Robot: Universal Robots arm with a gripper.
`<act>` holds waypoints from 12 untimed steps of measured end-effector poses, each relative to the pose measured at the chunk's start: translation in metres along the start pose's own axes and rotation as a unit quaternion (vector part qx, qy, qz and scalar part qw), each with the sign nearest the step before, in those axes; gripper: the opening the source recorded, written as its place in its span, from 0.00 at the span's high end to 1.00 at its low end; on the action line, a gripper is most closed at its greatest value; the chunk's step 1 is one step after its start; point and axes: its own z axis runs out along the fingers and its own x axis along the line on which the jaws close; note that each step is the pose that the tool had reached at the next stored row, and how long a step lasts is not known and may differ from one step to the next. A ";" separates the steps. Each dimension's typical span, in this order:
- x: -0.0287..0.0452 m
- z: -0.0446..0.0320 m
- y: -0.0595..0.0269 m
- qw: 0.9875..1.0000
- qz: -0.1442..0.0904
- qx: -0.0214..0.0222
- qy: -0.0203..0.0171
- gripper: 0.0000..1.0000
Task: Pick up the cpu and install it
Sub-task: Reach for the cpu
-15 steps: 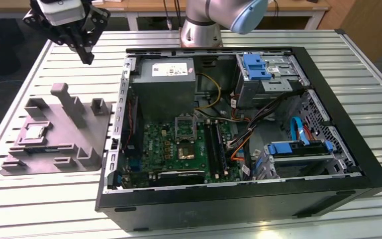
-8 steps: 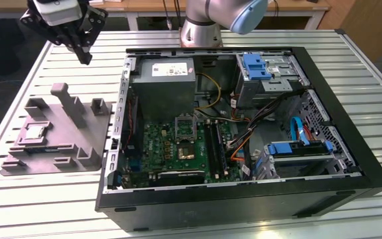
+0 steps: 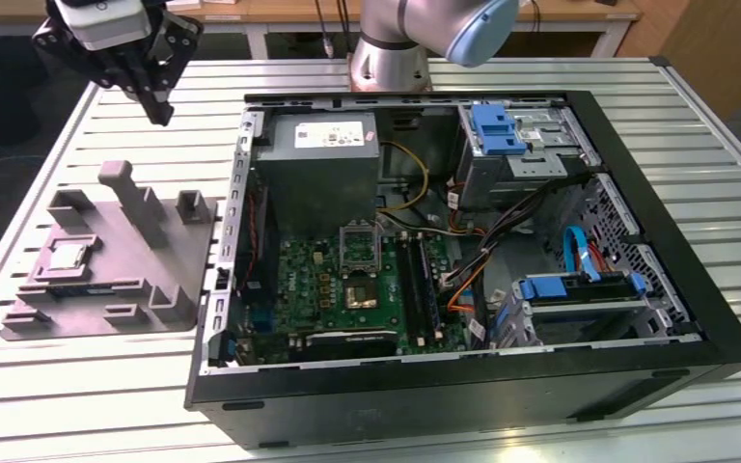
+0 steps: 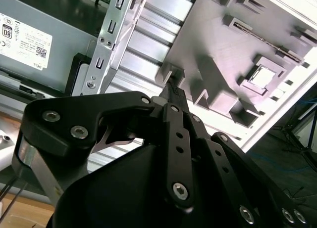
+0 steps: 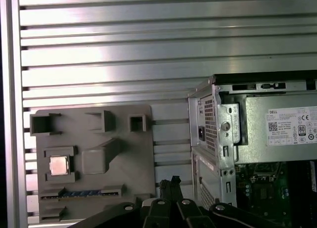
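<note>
We're hovering the gripper (image 3: pixel 158 114), fingers pressed together and empty, over the bench (image 3: pixel 712 145) beyond the grey fixture (image 3: pixel 171 253). The cpu (image 3: pixel 66 256) is lying flat in its square pocket there. We're judging a clean pick needs square centring and a level hold on its edges.

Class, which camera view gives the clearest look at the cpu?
The first wrist view: the cpu is seen square-on, unobstructed, seated in the grey fixture. The exterior view shows the cpu obliquely, at the exterior view's left; the second wrist view shows the cpu tilted under glare.
</note>
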 end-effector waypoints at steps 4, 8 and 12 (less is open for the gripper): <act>0.0023 0.0000 -0.0002 1.000 0.000 0.000 0.000 0.89; 0.0044 0.0000 -0.0003 1.000 0.000 0.000 0.000 0.89; 0.0065 0.0000 -0.0005 1.000 0.000 0.000 0.000 0.89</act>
